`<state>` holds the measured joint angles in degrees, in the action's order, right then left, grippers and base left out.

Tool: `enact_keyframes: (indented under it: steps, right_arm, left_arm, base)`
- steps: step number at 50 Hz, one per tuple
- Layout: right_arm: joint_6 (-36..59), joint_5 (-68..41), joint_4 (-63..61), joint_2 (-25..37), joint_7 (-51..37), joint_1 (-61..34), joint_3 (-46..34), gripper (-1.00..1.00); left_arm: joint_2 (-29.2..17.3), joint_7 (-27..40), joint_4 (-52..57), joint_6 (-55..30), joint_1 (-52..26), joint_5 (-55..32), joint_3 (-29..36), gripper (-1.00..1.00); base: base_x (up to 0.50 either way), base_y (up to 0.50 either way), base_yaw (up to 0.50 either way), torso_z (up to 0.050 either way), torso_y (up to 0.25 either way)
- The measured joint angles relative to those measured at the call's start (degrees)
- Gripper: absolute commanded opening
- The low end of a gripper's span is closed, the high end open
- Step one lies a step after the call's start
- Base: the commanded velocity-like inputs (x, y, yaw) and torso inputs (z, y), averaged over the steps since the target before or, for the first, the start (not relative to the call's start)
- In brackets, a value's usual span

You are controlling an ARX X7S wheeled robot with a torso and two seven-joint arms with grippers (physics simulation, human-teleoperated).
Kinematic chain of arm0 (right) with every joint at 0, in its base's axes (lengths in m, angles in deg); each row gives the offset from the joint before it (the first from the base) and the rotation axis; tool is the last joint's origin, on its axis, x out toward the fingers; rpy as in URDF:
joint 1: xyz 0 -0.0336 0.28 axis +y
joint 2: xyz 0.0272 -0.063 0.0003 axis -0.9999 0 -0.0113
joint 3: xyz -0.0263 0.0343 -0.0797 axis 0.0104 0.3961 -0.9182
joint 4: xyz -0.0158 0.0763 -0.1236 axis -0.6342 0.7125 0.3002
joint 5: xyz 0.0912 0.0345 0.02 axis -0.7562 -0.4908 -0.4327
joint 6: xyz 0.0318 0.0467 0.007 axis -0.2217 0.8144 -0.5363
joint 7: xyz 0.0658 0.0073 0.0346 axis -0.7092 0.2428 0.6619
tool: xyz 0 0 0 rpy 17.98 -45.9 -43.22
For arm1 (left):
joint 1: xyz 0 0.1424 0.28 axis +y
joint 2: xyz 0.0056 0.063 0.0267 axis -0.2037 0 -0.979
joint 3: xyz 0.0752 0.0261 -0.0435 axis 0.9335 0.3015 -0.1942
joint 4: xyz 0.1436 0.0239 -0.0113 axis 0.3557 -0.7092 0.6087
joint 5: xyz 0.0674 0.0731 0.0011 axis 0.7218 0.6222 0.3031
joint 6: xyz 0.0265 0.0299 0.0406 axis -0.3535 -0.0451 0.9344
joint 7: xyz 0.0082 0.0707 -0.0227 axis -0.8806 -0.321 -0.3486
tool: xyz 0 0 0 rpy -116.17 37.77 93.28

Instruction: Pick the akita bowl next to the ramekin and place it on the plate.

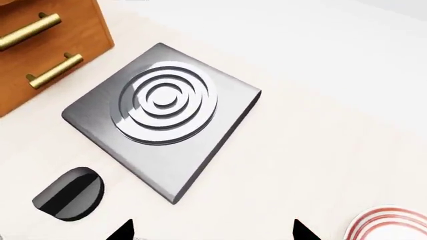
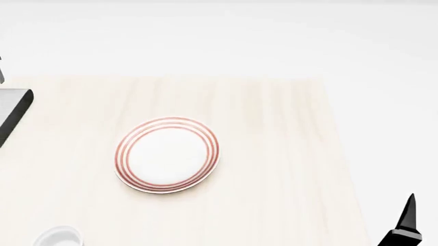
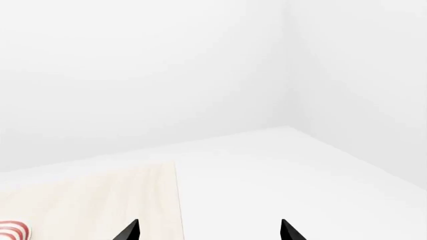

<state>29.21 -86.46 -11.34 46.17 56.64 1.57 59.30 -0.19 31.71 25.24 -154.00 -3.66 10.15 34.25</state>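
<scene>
The small grey-and-white patterned akita bowl does not appear in any of the three views, so where it sits can only be inferred. The one clue is the small plain glossy white ramekin (image 2: pixel 59 237), which shows at the near left corner of the head view, cut off by the frame edge. As the bowl is meant to stand next to it, I judge that the bowl lies just out of frame, low and to the robot's left.

The flat round white plate with thin red rings (image 2: pixel 168 155) lies near the middle of the pale wooden counter (image 2: pixel 274 154), well apart from the ramekin, farther from the robot and to the right of it. It is bare.

The left hand (image 1: pixel 213 231) shows only as two black fingertips set wide apart with nothing between them, so it is released and empty. Its wrist camera looks down on a square grey burner plate with raised concentric rings (image 1: pixel 163 112), a black round knob (image 1: pixel 69 194), an orange wooden drawer front with brass handles (image 1: pixel 47 45) and a sliver of the plate.

The right hand (image 3: pixel 210 231) is likewise spread and empty, and sits off the counter's right edge.

The left arm therefore looks nearer.
</scene>
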Motion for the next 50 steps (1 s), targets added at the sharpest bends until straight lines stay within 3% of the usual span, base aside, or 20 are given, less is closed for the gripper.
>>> enact_keyframes:
  steps: [18, 50]
  right_arm:
    - [-0.2, -0.1, 0.2, 0.1, -0.2, 0.0, -0.1, 1.00]
    - [0.1, -0.7, -0.4, 0.5, -0.8, 0.3, -0.2, 1.00]
  left_arm:
    - [-1.0, 0.8, 2.2, 0.4, 4.5, -0.4, 0.6, 1.00]
    - [1.7, 10.4, 3.2, -1.4, 8.4, -3.5, -7.3, 1.00]
  base:
    - [0.00, 0.00, 0.00, 0.000, 0.000]
    - [0.00, 0.00, 0.00, 0.000, 0.000]
